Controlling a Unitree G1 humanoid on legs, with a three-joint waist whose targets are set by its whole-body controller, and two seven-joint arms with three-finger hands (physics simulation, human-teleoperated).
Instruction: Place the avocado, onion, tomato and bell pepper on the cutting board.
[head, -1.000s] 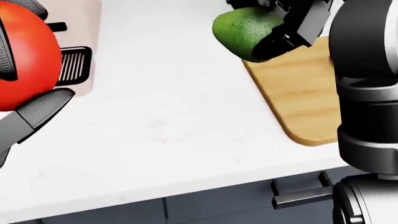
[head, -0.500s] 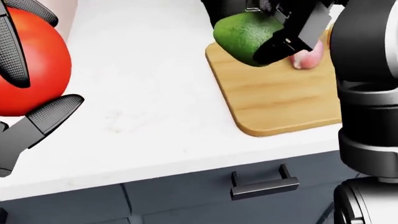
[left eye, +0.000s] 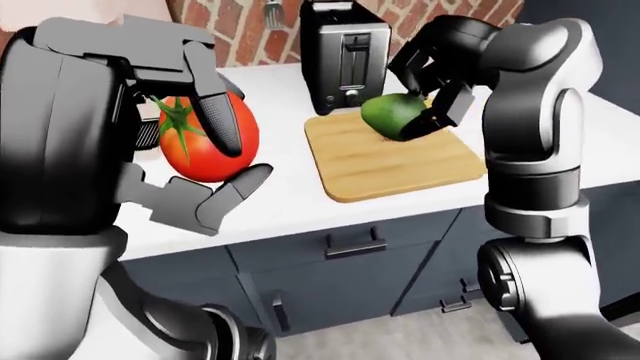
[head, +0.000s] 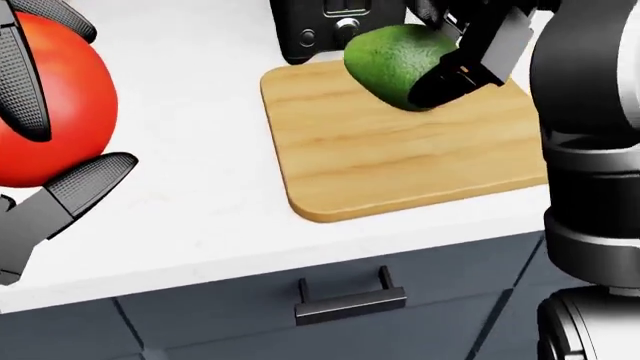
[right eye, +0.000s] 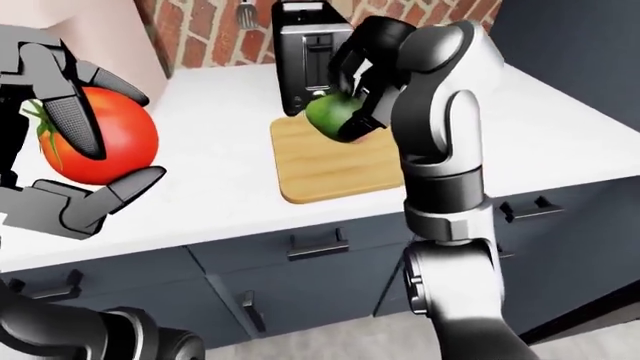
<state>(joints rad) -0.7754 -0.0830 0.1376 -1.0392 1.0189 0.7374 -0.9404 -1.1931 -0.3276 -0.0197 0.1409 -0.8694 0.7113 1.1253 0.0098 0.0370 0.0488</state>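
Avocado gripped in the right hand, fingers closed round it, held over the far edge of the cutting board, near the board's top-right corner in the head view; whether touching the wood or just above cannot be told, though apparently still aloft. Tomato clasped in the left hand, one finger across its face and another cupped beneath, carried well apart from the board, above the counter's left stretch. Board itself bare of produce in the visible part, lying near the counter's near edge, just beside a black toaster at its far side. Onion and bell pepper not seen in any view. Brick wall behind, dark drawers with handles under the counter edge. Judging by this: onion already set down on the board, though hidden now, avocado close to release, tomato next in line, then pepper still to find and fetch — early in the task.
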